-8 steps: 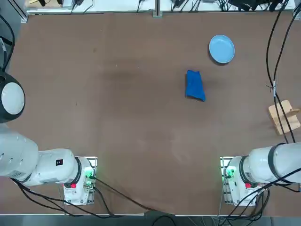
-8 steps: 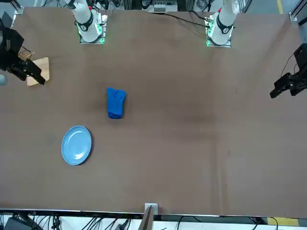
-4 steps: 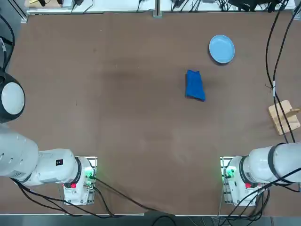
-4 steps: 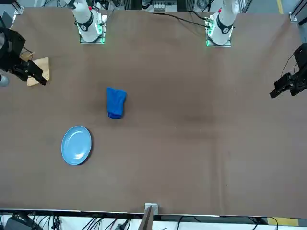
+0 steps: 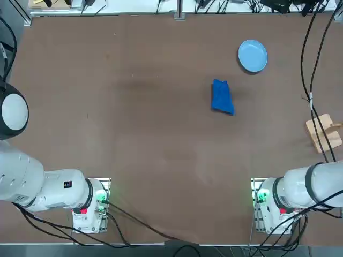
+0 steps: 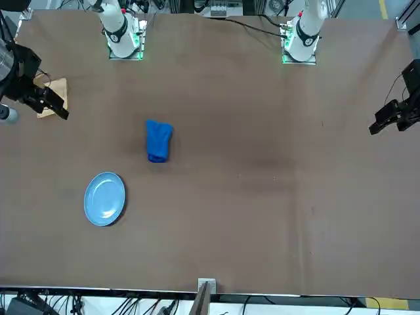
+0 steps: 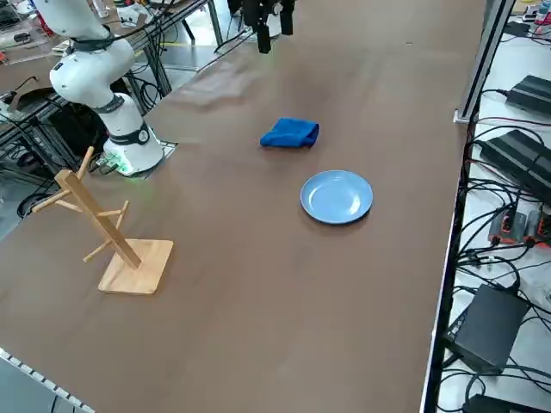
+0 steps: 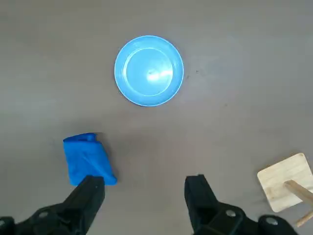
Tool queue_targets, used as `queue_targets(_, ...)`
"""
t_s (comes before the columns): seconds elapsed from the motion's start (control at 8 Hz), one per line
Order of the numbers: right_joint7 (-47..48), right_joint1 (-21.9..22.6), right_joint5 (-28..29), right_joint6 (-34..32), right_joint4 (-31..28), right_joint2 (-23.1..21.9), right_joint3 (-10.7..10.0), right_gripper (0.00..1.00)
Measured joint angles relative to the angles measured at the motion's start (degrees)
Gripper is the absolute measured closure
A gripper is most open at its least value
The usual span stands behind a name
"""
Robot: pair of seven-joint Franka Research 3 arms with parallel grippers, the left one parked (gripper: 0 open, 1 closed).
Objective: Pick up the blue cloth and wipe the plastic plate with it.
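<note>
While the right gripper (image 8: pixel 146 196) is hanging high above the table (image 5: pixel 134 134) with its two fingers (image 8: pixel 90 193) spread apart and nothing between them, the blue cloth (image 5: pixel 222 97) is lying bunched and folded on the brown surface, untouched. The plastic plate (image 5: pixel 252 55) is sitting near the cloth, farther from the robot's base and a little toward its right, with a clear gap of bare table between the two. In the front view the gripper is showing at the left-hand edge of the table, well apart from both things. A wooden stand (image 7: pixel 108 232) with slanting pegs is standing near that same edge, apart from cloth and plate.
</note>
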Motion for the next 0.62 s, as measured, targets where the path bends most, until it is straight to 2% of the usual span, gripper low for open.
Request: queue_targets(0.62, 0.0, -0.1, 0.0, 0.0, 0.0, 0.0, 0.0, 0.00)
